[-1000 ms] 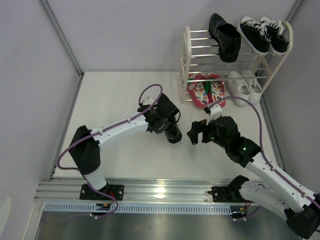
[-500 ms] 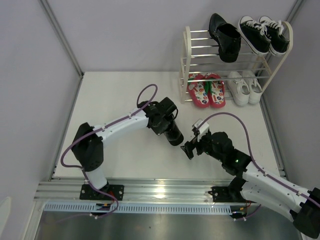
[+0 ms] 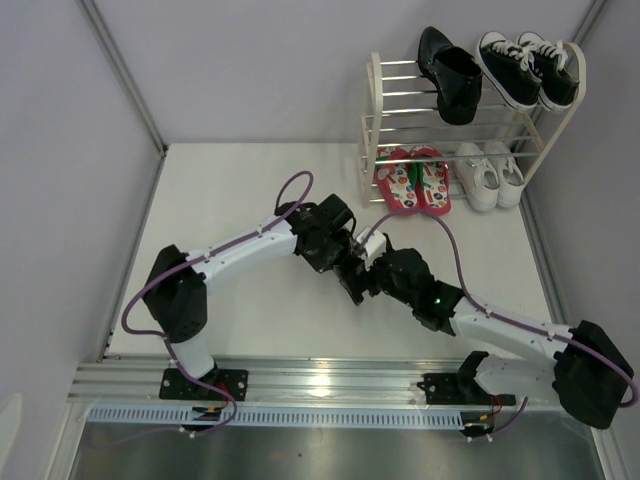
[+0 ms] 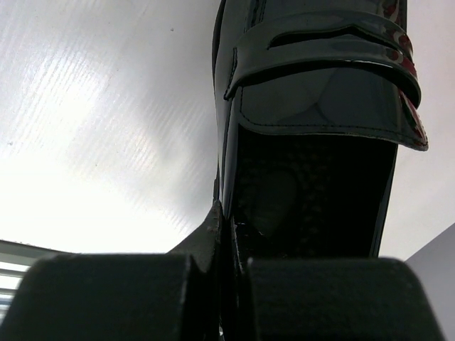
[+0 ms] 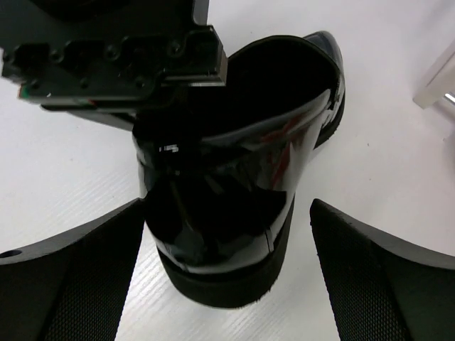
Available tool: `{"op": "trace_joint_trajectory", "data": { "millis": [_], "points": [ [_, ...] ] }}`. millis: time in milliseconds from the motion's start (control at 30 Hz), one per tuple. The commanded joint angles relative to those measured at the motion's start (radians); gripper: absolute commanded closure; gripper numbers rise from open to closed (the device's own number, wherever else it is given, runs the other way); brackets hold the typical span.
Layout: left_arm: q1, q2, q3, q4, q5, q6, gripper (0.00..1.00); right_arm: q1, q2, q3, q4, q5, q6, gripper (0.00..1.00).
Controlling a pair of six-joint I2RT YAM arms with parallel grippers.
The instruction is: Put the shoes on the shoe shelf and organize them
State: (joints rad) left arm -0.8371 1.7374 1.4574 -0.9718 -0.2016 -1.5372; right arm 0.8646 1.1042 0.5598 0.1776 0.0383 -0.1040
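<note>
Glossy black dress shoe (image 5: 234, 163), mid-worktop toward the near edge, clamped by its collar in left gripper (image 4: 220, 284): close wide-open, empty right gripper (image 5: 227, 263) squarely across the seemingly centred heel before releasing.

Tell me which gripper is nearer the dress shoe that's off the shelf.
Left. The left gripper is shut on the shoe, pinching its side wall. The right gripper is open, its jaws either side of the heel with gaps, not touching.
</note>
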Motion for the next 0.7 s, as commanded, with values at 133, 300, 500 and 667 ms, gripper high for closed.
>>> {"op": "trace_joint_trajectory", "data": {
  "millis": [133, 300, 500, 667],
  "points": [
    [0.007, -0.058, 0.024, 0.045, 0.018, -0.050, 1.00, 0.042, 0.118, 0.098, 0.066, 0.132, 0.021, 0.01],
    [0.007, -0.081, 0.009, 0.061, 0.030, -0.060, 1.00, 0.042, 0.177, 0.115, 0.082, 0.138, 0.027, 0.01],
    [0.010, -0.102, -0.002, 0.080, 0.045, -0.063, 1.00, 0.050, 0.220, 0.091, 0.108, 0.192, 0.047, 0.01],
    [0.009, -0.110, 0.000, 0.084, 0.071, -0.054, 0.99, 0.053, 0.247, 0.074, 0.157, 0.236, 0.053, 0.02]
  ]
}}
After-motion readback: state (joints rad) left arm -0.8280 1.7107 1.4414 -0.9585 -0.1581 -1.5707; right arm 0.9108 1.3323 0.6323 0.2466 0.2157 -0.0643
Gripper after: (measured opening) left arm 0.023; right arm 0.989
